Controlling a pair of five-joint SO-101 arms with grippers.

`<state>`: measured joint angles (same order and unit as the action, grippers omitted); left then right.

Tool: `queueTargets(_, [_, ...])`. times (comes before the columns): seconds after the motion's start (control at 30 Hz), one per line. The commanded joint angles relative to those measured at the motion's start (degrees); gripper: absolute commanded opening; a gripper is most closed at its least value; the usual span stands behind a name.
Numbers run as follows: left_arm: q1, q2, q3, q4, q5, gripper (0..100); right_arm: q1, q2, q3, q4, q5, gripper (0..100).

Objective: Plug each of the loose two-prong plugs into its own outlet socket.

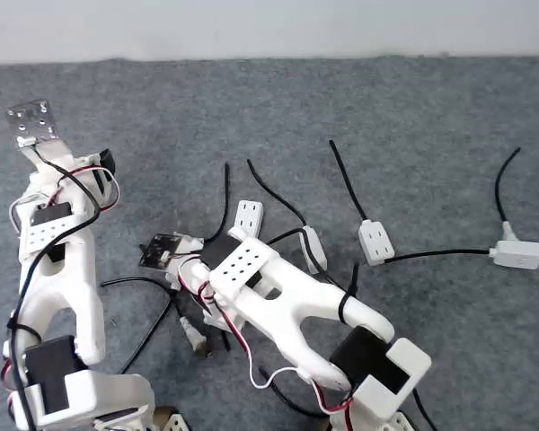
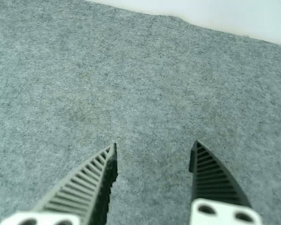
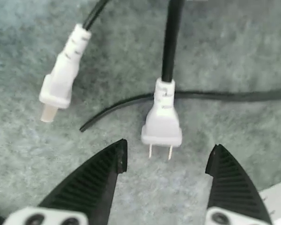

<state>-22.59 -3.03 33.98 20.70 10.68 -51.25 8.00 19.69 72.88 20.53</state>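
The right tool (image 3: 170,146), spread wide astride the prongs of the two-prong plug (image 3: 161,125) at frame centre, should advance and pinch its white body squarely.

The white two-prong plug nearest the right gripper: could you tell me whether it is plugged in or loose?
Loose: the white two-prong plug lies on the grey carpet, both prongs bare, before the open right gripper.

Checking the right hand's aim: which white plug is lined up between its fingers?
The plug with two bare prongs facing the right hand; the other plug lies off to one side.
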Motion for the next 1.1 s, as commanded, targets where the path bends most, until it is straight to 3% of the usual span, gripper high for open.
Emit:
queueTargets(0.0, [-0.09,-0.62,-0.92,-1.58,0.09,25,0.22,-1.54,-2.29,-3.74,4.84,26.2])
queueTargets(0.43, [0.00,-0.62,-0.92,-1.58,0.09,25,0.31,10.15,-2.81,-9.19,9.05,24.7])
queueTargets(0.63, [0.09,-0.62,-0.92,-1.58,0.09,25,0.40,10.51,-3.69,-9.36,9.05,0.2])
queueTargets(1.07, [0.09,-0.62,-0.92,-1.58,0.09,25,2.77,10.51,-3.43,-9.36,6.77,0.9])
